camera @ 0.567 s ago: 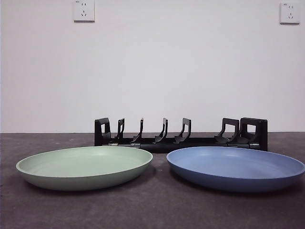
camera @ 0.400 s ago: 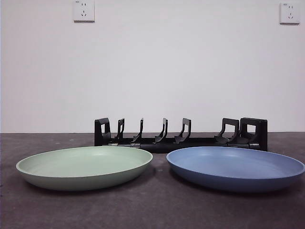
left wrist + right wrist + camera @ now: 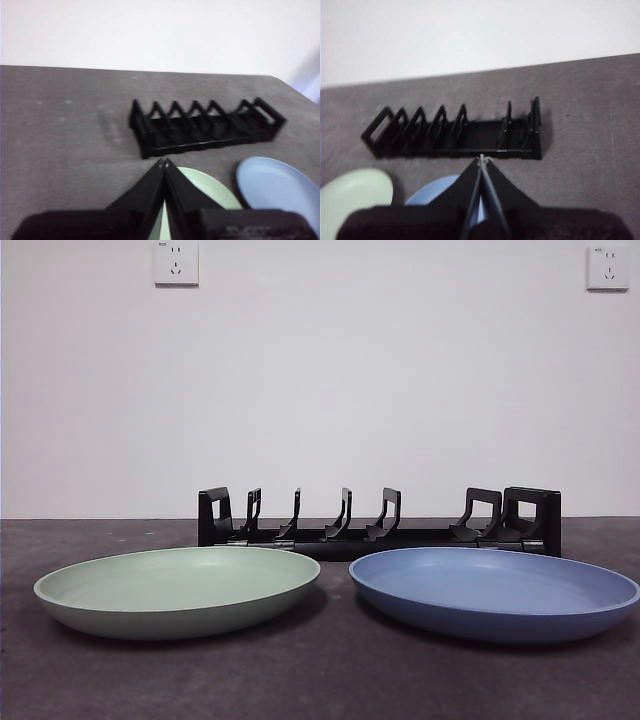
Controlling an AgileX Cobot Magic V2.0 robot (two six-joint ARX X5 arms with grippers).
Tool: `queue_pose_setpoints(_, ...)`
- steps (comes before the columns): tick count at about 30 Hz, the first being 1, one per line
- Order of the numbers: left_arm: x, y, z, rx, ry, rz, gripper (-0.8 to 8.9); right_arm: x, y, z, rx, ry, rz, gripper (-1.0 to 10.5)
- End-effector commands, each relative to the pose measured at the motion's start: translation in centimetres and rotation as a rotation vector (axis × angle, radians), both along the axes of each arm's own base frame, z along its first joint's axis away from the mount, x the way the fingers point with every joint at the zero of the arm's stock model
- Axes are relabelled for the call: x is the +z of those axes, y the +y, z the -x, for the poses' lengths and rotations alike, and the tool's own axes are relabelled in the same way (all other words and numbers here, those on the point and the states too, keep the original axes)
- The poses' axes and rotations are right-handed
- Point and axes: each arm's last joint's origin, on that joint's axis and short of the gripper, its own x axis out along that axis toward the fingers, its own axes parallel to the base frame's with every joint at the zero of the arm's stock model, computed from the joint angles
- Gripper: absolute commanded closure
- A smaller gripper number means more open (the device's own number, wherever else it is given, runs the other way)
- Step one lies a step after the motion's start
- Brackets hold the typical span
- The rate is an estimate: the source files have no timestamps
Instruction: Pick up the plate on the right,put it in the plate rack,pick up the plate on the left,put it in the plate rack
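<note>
A blue plate [image 3: 495, 592] lies flat on the right of the table and a green plate [image 3: 180, 590] lies flat on the left. Behind them stands the black plate rack [image 3: 380, 523], with nothing in its slots. My left gripper [image 3: 163, 162] is shut, high above the green plate [image 3: 200, 192], with the blue plate [image 3: 275, 185] and the rack [image 3: 202, 127] beyond. My right gripper [image 3: 482, 159] is shut, high above the blue plate [image 3: 437, 192], short of the rack [image 3: 457, 132]. Neither arm shows in the front view.
The dark grey table [image 3: 330, 680] ends at a white wall with two sockets [image 3: 176, 262]. The table's rounded far corner [image 3: 280, 82] shows in the left wrist view.
</note>
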Motion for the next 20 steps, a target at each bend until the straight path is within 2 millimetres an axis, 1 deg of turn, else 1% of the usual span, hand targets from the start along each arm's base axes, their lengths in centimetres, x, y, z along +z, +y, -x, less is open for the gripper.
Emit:
queue_pose_setpoints(1,1.9,-0.2,0.1,-0.073,0.002,-0.025,8.2,2.0,0.1,0.1,0.059,0.035,0.092,9.6)
queue_pose_setpoints(4,3.6,-0.5,0.3,-0.15,0.037,-0.035,8.2,3.5,0.2,0.2,0.119,0.13,0.101,9.6)
queue_pose_setpoints(9,5.6,-0.9,1.0,-0.235,0.096,-0.069,8.2,4.7,0.4,0.5,0.212,0.278,0.112,9.6)
queue_pose_setpoints(11,6.1,-1.1,1.2,-0.261,0.114,-0.084,8.2,4.9,0.4,0.6,0.214,0.305,0.111,9.6)
queue_pose_setpoints(14,6.6,-1.2,1.5,-0.292,0.118,-0.1,8.2,5.1,0.4,0.7,0.213,0.3,0.111,9.6)
queue_pose_setpoints(18,6.8,-1.4,1.4,-0.316,0.119,-0.101,8.17,5.1,0.4,0.7,0.214,0.306,0.11,9.5)
queue_pose_setpoints(19,6.7,-1.5,1.4,-0.321,0.122,-0.101,8.09,5.1,0.4,0.7,0.215,0.306,0.108,9.4)
queue_pose_setpoints(20,6.7,-1.5,1.3,-0.326,0.123,-0.1,7.67,5.1,0.4,0.7,0.229,0.305,0.1,9.3)
